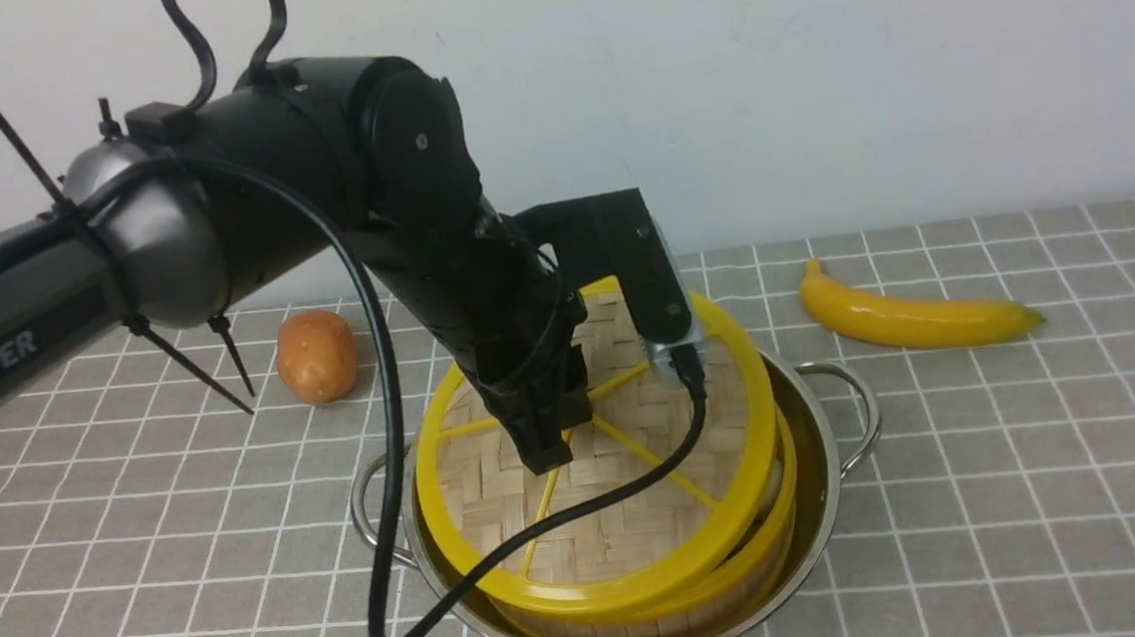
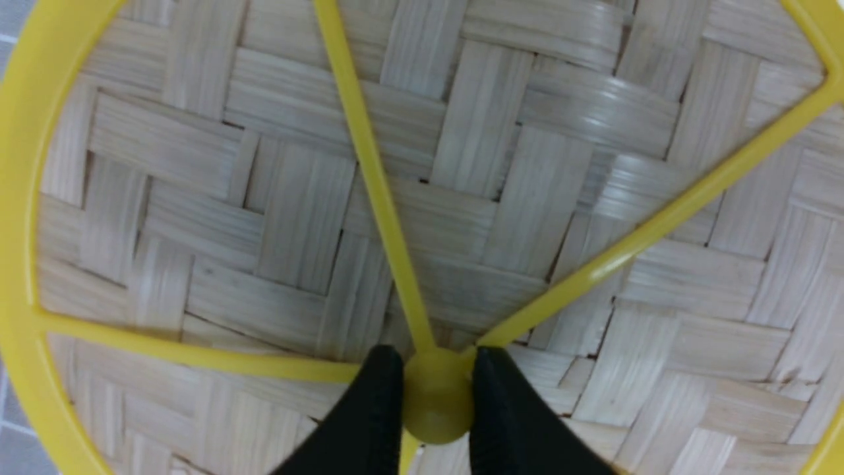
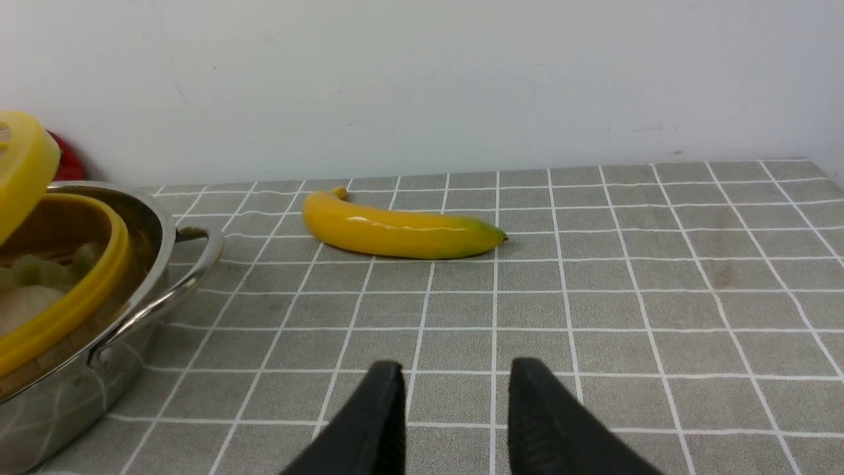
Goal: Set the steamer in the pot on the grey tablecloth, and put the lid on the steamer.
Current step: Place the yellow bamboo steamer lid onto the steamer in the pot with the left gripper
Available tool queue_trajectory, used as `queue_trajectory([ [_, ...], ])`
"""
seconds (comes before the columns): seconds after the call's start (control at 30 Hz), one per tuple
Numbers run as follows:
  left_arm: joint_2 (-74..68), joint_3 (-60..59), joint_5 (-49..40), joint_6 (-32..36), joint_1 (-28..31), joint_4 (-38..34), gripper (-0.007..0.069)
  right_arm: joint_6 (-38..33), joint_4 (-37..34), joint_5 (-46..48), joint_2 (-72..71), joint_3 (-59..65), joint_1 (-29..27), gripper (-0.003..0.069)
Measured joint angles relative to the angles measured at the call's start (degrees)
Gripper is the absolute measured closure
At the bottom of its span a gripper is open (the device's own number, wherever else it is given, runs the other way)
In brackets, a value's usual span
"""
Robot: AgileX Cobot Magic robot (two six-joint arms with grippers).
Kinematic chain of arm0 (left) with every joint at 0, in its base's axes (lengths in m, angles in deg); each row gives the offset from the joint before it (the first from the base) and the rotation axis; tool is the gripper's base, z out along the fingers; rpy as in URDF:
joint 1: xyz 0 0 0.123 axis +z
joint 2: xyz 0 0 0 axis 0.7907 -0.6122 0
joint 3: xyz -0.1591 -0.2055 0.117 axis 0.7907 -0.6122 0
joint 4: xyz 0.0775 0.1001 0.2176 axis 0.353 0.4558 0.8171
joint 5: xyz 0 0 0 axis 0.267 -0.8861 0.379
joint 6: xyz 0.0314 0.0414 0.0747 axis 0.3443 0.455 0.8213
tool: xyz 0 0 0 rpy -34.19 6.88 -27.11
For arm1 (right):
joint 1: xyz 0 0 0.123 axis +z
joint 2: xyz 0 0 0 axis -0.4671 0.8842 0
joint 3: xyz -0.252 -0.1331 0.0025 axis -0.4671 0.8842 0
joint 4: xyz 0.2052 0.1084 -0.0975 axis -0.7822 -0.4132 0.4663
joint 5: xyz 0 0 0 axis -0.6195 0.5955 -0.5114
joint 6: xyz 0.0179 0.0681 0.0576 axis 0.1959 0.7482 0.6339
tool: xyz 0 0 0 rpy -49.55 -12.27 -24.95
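The left tool (image 1: 549, 452) (image 2: 436, 361) is shut on the knob (image 2: 436, 404) at the middle of the lid (image 1: 631, 519) (image 2: 297, 218); the black fingertips (image 2: 379, 376) are pressed against the knob from either side. The lid is held tilted over the steamer (image 1: 777, 534) (image 3: 79, 290), with its far right edge raised and its near left edge low; whether that low edge touches the steamer's rim cannot be told. The steamer is seated inside the pot (image 1: 821, 441) (image 3: 66, 409), with its yellow rim seen just within the steel wall. Pale pieces (image 3: 26, 303) are seen inside the steamer, too blurred to name. The pot is set on the tablecloth (image 1: 988, 479) (image 3: 626, 277), which covers the bench. The right tool (image 3: 455, 377) is seen only in its own wrist view; its jaws are parted and nothing is held between them; it is placed well above bare cloth, beside the pot. A banana (image 1: 912, 317) (image 3: 395, 232) is laid on the cloth behind and to the right of the pot; a potato (image 1: 315, 356) is laid behind and to the left, apart from the pot.
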Motion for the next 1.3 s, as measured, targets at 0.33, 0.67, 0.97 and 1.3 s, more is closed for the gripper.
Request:
queue_trajectory([
  [0.33,-0.4,0.0,2.4,0.0,0.0,0.0,0.0501,0.0,0.0,0.0,0.0,0.0,0.0,0.0416],
  [0.67,-0.9,0.0,2.4,1.8,0.0,0.0,0.0501,0.0,0.1,0.0,0.0,0.0,0.0,0.0416],
  [0.97,-0.9,0.0,2.4,4.7,0.0,-0.2,0.0501,0.1,0.1,0.0,0.0,0.0,0.0,0.0416],
  [1.3,-1.0,0.0,2.4,8.8,0.0,-0.3,0.0501,0.3,0.1,0.0,0.0,0.0,0.0,0.0416],
])
